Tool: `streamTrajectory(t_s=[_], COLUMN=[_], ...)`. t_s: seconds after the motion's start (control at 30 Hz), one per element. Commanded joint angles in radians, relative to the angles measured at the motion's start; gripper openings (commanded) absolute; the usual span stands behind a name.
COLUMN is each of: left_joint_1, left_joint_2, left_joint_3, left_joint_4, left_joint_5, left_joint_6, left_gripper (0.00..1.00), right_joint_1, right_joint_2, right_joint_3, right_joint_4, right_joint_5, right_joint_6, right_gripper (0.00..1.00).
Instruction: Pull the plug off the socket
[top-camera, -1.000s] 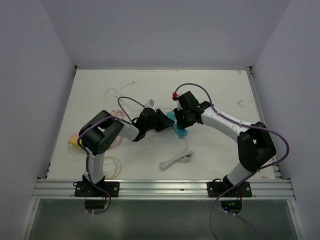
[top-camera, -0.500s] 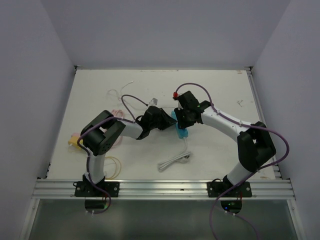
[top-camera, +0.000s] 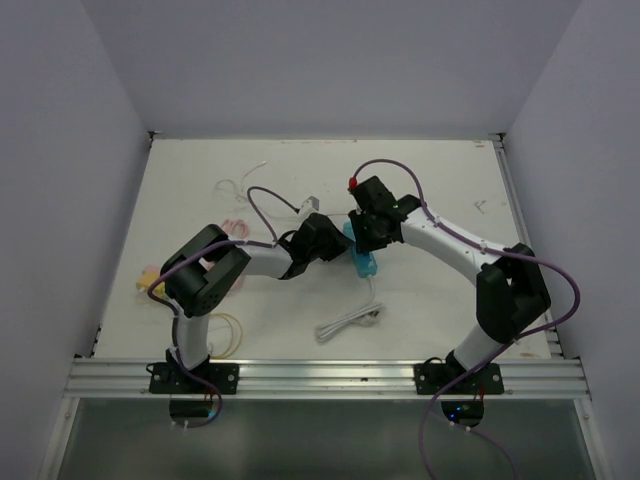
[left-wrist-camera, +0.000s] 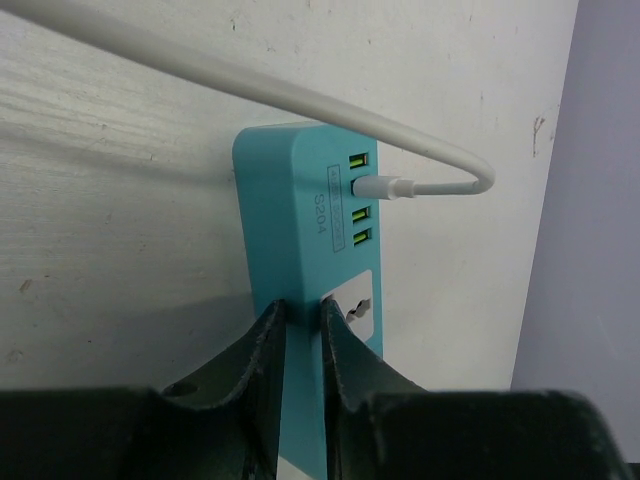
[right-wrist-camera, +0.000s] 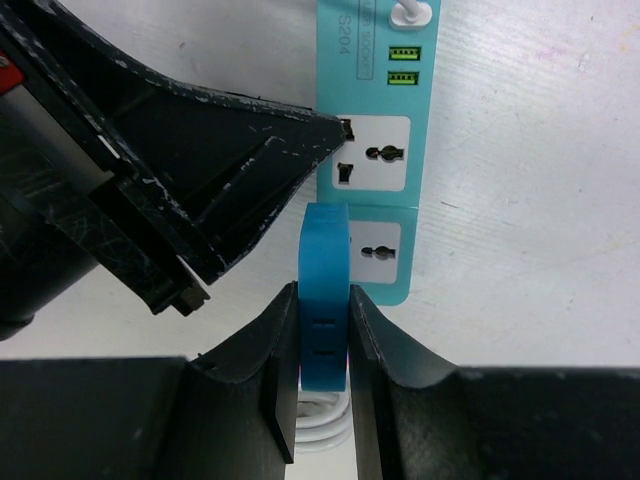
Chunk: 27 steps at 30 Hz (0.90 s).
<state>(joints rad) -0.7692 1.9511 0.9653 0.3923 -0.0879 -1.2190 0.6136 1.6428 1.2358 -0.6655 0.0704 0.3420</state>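
The blue plug (right-wrist-camera: 325, 262) stands at the near end of a teal power strip (right-wrist-camera: 375, 120), over the last socket face. Whether its pins are seated in the socket cannot be told from the right wrist view. The right gripper (right-wrist-camera: 322, 300) is clamped on it, one finger pressed flat against each side. The strip lies flat on the white table (top-camera: 440, 180), about midway between the two arms.

The left gripper (left-wrist-camera: 300, 315) comes in from the other side and pinches the strip's long edge near a socket face, jaws narrowed to a thin gap filled by the teal casing. One of its black fingers (right-wrist-camera: 200, 170) reaches across to the middle socket in the right wrist view.

Further along the strip sits a row of green USB ports (the second one occupied), with a white USB cable (left-wrist-camera: 400, 187) plugged in and looping away. A coiled white cord (top-camera: 350, 320) lies on the table just in front of the strip.
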Motion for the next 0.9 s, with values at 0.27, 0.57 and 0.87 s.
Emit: streamTrajectory(t_s=[0.27,0.57,0.87], left_joint_1=[-0.024,-0.016,-0.010], left_joint_2=[0.031,-0.014,-0.052], left_joint_3=[-0.022,-0.016,-0.034], left_joint_4=[-0.260,-0.244,-0.224], left_joint_5=[-0.069,-0.052,-0.016], left_joint_6=[0.075,0.127,0.180], left_gripper=[0.00,0.01,0.06], right_joint_1=[-0.006,-0.334,-0.583], right_joint_2=[-0.118,-0.228,-0.166], right_joint_3=[0.067,-0.064,-0.303], right_joint_4=[0.001,0.116,0.587], right_joint_5=[0.037,-0.067,-0.308], right_joint_6=[0.048,0.127,0.345], right_gripper=[0.00,0.00,0.00])
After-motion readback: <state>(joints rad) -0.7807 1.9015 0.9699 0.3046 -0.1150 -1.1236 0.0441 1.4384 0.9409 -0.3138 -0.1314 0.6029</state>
